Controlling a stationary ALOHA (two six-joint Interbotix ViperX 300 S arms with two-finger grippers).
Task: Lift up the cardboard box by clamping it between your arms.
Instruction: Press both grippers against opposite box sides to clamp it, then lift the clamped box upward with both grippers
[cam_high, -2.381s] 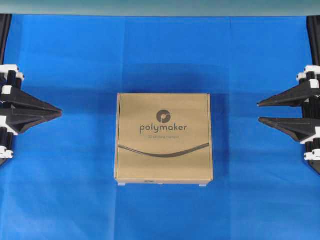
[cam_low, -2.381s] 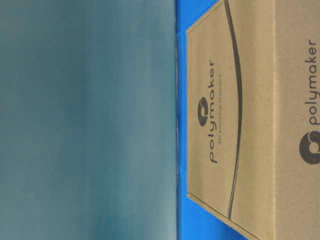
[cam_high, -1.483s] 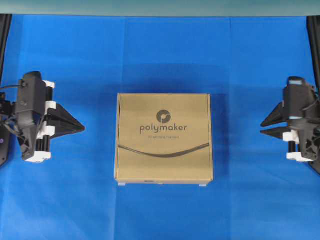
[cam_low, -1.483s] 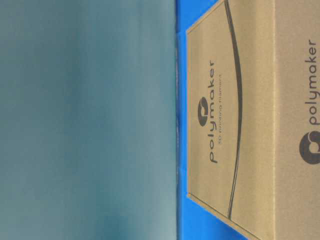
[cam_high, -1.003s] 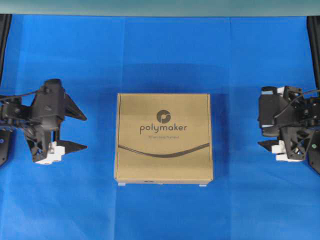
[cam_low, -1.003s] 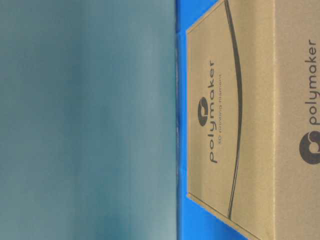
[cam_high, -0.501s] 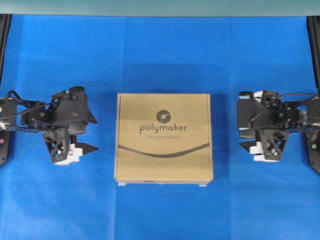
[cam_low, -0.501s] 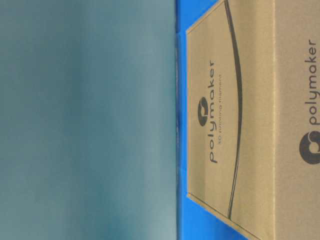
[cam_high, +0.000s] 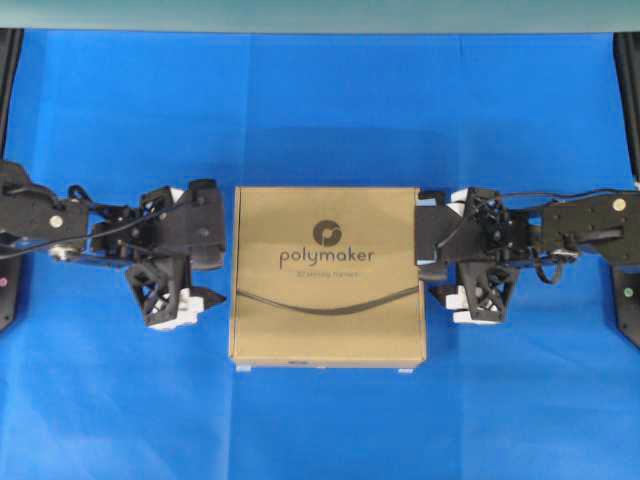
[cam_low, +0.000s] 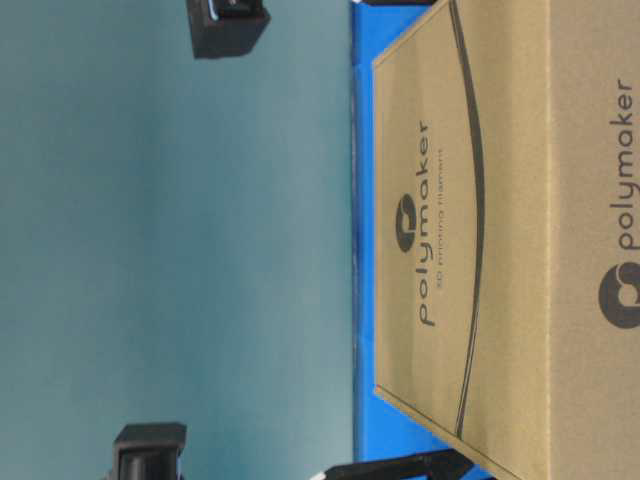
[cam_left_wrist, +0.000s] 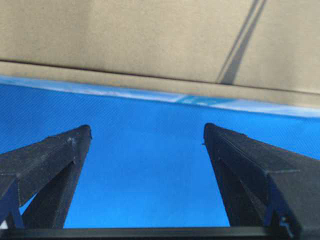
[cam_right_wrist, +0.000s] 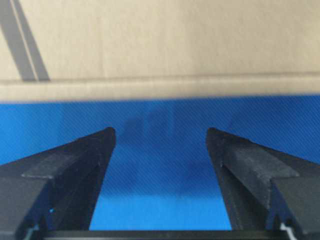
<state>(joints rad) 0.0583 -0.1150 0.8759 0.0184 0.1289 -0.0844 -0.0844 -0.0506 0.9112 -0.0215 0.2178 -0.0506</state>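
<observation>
**Flanking the box: both arms at its sides, jaws spread**

Reaching in from the left edge of the overhead view, the left arm (cam_high: 60, 222) lies level over the blue cloth (cam_high: 320, 110). The left gripper (cam_high: 222, 265) sits just beside the left wall of the cardboard box (cam_high: 328, 275). In the left wrist view its two black fingers (cam_left_wrist: 55, 160) stand wide apart, holding nothing, with a strip of blue cloth between their tips and the box wall; no contact visible.

The box lies flat at mid-table, logo side up, its edges square to the cloth.

On the right side, the right arm (cam_high: 585, 222) mirrors the left. The right gripper (cam_high: 428, 262) is close against the right box wall. In the right wrist view its fingers (cam_right_wrist: 75, 165) are likewise spread and empty, with a band of cloth before the box edge. From overhead, touching or just short cannot be told.
</observation>
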